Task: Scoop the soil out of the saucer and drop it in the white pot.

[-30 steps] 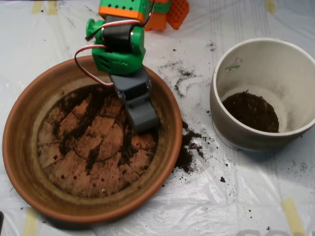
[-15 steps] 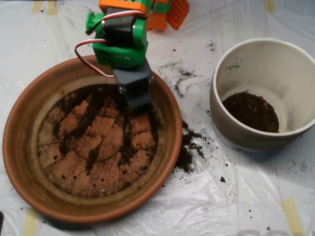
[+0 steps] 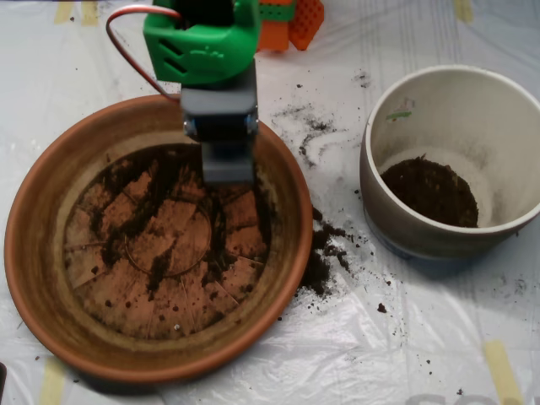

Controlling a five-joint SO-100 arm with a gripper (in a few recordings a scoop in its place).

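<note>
The terracotta saucer (image 3: 51, 278) lies at the left, with thin streaks and clumps of dark soil (image 3: 152, 198) spread over its grooved bottom. My grey scoop (image 3: 228, 169) hangs from the green arm over the saucer's back edge, pointing down. Its halves look pressed together with no gap, and its inside is hidden. The white pot (image 3: 506, 110) stands to the right, apart from the scoop, with a dark mound of soil (image 3: 430, 192) on its bottom.
Spilled soil (image 3: 325, 249) lies on the plastic sheet between saucer and pot, with more crumbs (image 3: 310, 131) behind it. Orange arm parts (image 3: 291, 21) sit at the top edge. Tape strips mark the sheet's corners.
The scoop has pulled back from the saucer's middle right toward its back rim and risen, swinging from a slant to straight. The soil in the saucer looks the same.
</note>
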